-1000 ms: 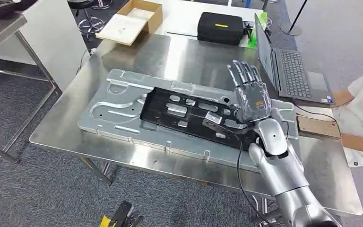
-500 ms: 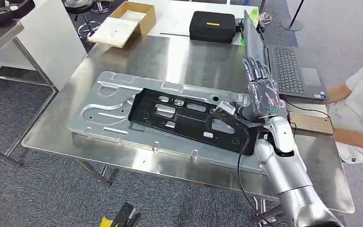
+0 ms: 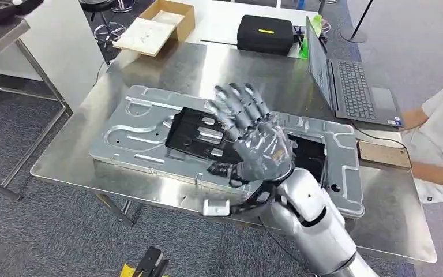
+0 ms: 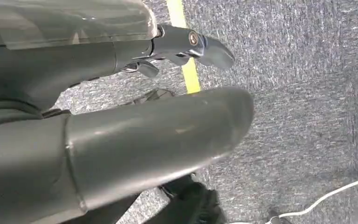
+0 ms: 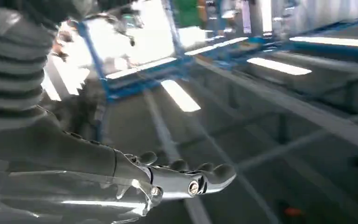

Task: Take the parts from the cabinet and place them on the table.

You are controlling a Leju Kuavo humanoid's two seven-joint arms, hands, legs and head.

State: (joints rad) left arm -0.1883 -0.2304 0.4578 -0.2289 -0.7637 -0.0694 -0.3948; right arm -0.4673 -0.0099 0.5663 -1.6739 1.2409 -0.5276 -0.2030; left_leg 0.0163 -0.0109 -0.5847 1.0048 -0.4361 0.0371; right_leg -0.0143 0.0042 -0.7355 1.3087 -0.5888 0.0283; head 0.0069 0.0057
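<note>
On the shiny bench lies a big silver plate, and a black part lies flat on top of it. Above them the right hand is up in the air, fingers spread wide and holding nothing. Near the floor hangs the left hand (I cannot tell if it is spread or curled). A laptop stands on the far side, by a person's arm

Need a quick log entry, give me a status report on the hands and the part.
Right hand open, raised over table. Left hand hanging, holds nothing. Black part lying on silver panel. Laptop alongside.
</note>
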